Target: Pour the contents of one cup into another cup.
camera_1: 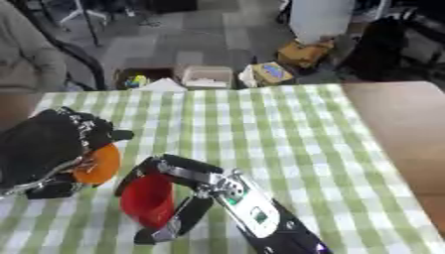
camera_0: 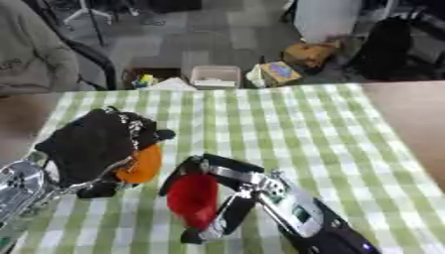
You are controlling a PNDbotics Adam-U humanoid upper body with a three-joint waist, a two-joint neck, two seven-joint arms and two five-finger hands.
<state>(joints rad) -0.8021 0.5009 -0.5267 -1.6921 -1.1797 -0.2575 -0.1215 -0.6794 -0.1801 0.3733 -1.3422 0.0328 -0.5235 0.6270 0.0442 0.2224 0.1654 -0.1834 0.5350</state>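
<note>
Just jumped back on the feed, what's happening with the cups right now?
Each hand has a cup. The left hand is wrapped round the orange cup at the left of the green checked tablecloth. The right hand is curled round the red cup just beside it, nearer the middle. The two cups are close but not touching. Whether anything is flowing between them cannot be seen.

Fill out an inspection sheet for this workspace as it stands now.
Surface: table under a green and white checked cloth.
Job's things: orange plastic cup in the left hand; red plastic cup in the right hand; contents not visible.
Clutter: nothing seen on the cloth.
Hands: both curled round their cups.
Cables: nothing seen.
Surroundings: boxes and bags on the grey floor beyond the table.
</note>
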